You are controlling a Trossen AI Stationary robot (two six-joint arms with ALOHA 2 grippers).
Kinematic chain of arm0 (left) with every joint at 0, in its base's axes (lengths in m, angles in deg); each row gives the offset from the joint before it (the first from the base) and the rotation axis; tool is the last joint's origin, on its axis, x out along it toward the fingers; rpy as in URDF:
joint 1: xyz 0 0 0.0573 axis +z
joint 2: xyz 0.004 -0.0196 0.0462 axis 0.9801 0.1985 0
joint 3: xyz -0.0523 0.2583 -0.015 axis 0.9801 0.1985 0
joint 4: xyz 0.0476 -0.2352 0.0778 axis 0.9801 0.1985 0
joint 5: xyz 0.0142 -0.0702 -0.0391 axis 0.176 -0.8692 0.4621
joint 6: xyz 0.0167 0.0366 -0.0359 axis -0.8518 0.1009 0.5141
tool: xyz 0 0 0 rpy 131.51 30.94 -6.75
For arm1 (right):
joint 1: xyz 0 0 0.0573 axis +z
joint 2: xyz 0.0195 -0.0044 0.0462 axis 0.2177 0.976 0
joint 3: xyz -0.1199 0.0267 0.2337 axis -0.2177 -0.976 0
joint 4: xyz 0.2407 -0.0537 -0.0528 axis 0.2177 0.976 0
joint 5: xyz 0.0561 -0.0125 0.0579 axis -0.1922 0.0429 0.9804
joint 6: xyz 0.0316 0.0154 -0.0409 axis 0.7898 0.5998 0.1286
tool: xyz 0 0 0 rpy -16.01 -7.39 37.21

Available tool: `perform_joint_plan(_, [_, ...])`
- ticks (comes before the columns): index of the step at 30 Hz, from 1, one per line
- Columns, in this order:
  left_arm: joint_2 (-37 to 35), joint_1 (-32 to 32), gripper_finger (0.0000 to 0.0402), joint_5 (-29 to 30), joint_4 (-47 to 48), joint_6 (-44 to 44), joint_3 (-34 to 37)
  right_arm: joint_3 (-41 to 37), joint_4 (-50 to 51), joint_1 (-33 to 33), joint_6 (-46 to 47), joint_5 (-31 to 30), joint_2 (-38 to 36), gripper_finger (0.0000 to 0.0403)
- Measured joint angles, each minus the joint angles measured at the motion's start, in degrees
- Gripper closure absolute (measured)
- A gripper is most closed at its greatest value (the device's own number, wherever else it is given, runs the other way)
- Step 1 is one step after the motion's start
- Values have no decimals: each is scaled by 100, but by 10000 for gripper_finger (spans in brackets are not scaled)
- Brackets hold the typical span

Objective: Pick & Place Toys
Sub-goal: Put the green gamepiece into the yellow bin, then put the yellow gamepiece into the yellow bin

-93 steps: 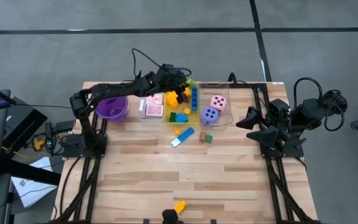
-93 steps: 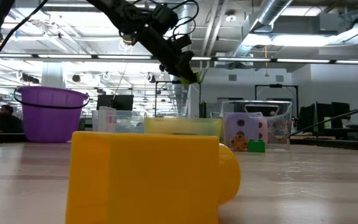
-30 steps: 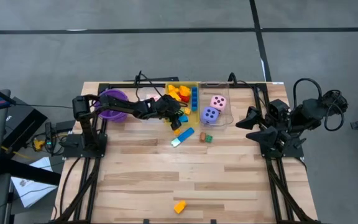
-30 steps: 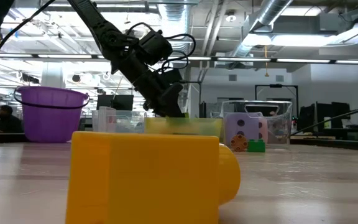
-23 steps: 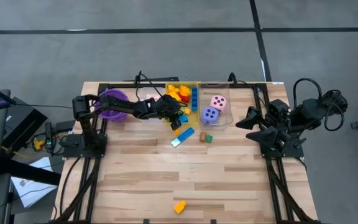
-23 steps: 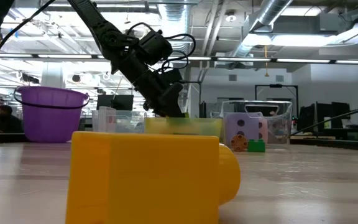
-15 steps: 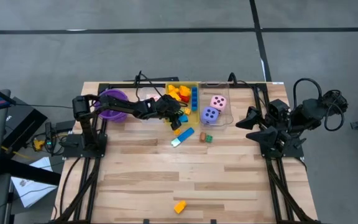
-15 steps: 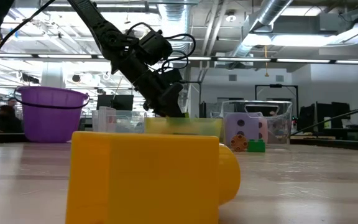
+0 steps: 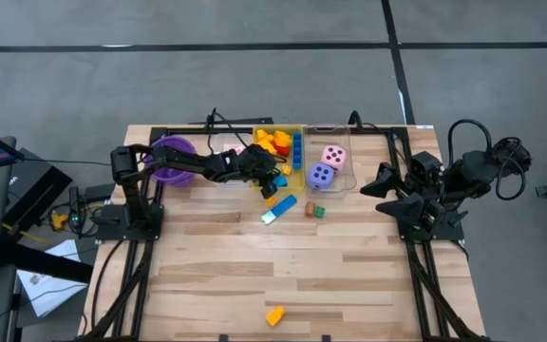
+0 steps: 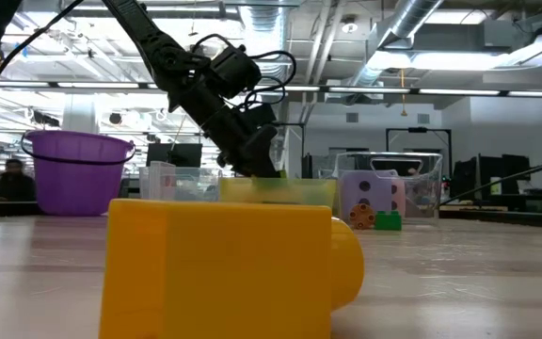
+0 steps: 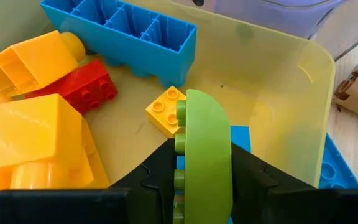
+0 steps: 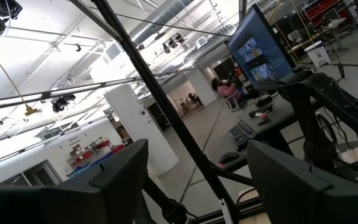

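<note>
Your left end effector (image 11: 201, 180) is clamped on a green block (image 11: 204, 149) low over the yellow bin (image 9: 275, 161), among yellow, red and blue blocks. The right end effector (image 12: 197, 180) waits spread open at the worktop's (image 9: 349, 266) right edge. On the pale wooden slats you have a blue block (image 9: 280, 208) and a yellow block (image 9: 274, 315) loose; beyond lies grey floor and an open workshop

The wooden table (image 9: 283, 261) stands on a grey concrete floor (image 9: 112, 85) crossed by dark lines. Beyond it lies a large open hall with exposed silver ducts (image 10: 422, 28) overhead, strip lights (image 10: 36, 89), and monitors (image 12: 263, 50) on far desks.
</note>
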Motion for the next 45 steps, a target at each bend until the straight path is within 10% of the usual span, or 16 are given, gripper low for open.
perform_joint_plan(45, [-363, -233, 243, -2, -812, 2, -2, 0, 41, 0, -4, 0, 0, 137])
